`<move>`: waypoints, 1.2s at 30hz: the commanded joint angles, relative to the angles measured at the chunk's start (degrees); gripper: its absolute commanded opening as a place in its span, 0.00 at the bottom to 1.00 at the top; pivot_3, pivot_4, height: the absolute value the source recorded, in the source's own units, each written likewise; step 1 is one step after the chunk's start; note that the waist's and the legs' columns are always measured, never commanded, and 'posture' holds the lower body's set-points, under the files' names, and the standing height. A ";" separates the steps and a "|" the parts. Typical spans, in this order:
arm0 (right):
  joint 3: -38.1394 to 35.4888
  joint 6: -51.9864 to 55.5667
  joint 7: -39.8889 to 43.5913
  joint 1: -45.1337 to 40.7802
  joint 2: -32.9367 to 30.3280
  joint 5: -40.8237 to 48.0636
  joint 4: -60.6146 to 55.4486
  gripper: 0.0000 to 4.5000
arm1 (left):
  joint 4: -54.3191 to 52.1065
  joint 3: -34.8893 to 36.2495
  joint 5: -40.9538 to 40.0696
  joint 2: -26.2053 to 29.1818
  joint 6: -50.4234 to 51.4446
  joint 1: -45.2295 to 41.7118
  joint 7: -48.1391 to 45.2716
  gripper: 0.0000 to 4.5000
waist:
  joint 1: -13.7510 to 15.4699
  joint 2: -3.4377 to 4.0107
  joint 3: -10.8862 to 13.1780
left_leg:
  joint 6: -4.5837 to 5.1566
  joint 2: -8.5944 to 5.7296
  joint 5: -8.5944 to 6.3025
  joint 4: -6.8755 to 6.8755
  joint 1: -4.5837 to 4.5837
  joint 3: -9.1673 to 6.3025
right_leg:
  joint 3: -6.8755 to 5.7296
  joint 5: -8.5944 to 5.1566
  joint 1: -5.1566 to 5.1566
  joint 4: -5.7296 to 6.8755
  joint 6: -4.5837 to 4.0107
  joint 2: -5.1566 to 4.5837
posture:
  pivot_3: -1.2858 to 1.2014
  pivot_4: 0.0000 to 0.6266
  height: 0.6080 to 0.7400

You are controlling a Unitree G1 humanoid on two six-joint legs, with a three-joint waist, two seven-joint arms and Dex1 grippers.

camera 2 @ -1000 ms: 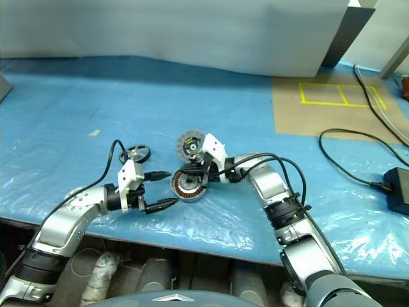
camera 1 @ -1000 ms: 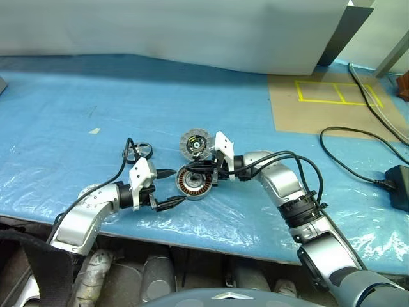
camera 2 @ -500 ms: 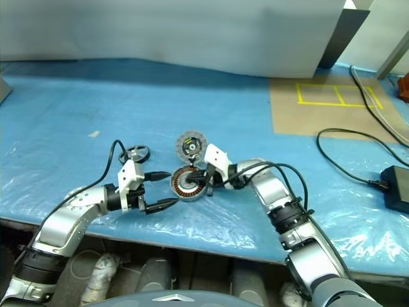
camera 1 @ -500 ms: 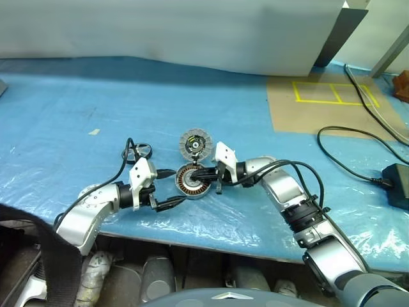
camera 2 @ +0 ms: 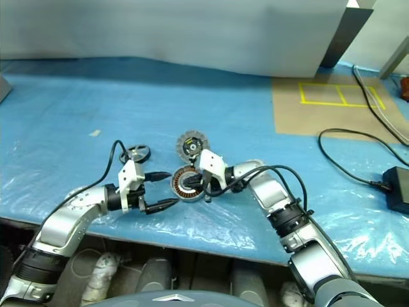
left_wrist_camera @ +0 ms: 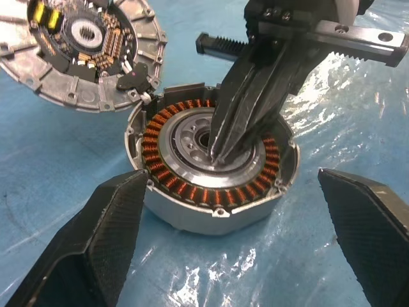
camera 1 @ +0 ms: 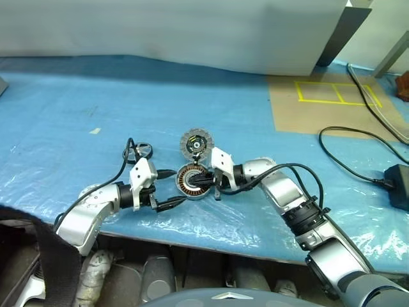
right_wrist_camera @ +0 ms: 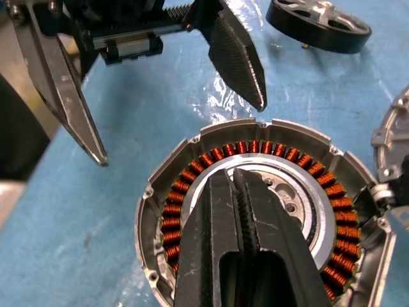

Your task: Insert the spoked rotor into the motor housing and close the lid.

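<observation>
Since a second ago, in the left eye view, the right end effector (camera 1: 203, 180) has shifted slightly over the motor housing (camera 1: 192, 181) on the tabletop (camera 1: 77, 102). In the left wrist view its closed fingers touch the hub, probably steadying the housing, whose axis points straight up, while the left end effector (left_wrist_camera: 239, 224) gapes empty beside it. In the right wrist view the spoked rotor (right_wrist_camera: 317, 23) lies flat nearby, uninserted.

Open motor housing (left_wrist_camera: 214, 176) shows copper windings, ribbed lid (left_wrist_camera: 83, 54) just beside, spoked rotor (right_wrist_camera: 317, 24) apart.
</observation>
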 commanded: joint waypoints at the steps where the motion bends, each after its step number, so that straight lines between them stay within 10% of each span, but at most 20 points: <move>1: -1.29 3.28 0.48 1.30 -0.16 1.42 1.30 0.01 | -0.77 0.31 -0.52 0.09 -0.22 -0.31 -0.28 1.00 | 0.01 0.00 0.00 | 0.02 0.00 -0.01 0.00 0.05 0.00 | 0.01 0.00 0.05 0.00 0.00 0.00 | 0.52 0.24 1.00; 10: -12.28 18.44 0.21 -3.36 4.00 15.46 -3.40 0.01 | -0.10 0.02 -0.43 -0.18 -0.59 -0.60 -0.55 1.00 | -0.02 0.01 0.01 | 0.02 0.01 0.00 0.00 -0.23 0.00 | -0.01 0.00 -0.22 0.00 -0.01 0.03 | 0.52 0.24 1.00; 20: 2.74 4.26 0.56 1.71 -2.33 -1.08 0.59 0.01 | 0.06 -0.07 -0.41 -0.29 -0.57 -0.91 -0.51 1.00 | 0.08 0.01 0.01 | -0.03 0.00 0.02 -0.02 -0.28 0.00 | -0.05 0.00 -0.24 -0.03 0.00 -0.01 | 0.52 0.24 1.00; 36: -7.90 15.45 0.32 -3.11 2.30 11.40 -4.02 0.01 | 0.41 1.62 -1.35 -0.38 -0.43 -1.26 0.13 1.00 | 0.06 -0.01 0.00 | -0.01 0.02 0.02 -0.06 -0.29 0.01 | -0.04 0.00 -0.28 -0.01 -0.01 0.04 | 0.52 0.24 1.00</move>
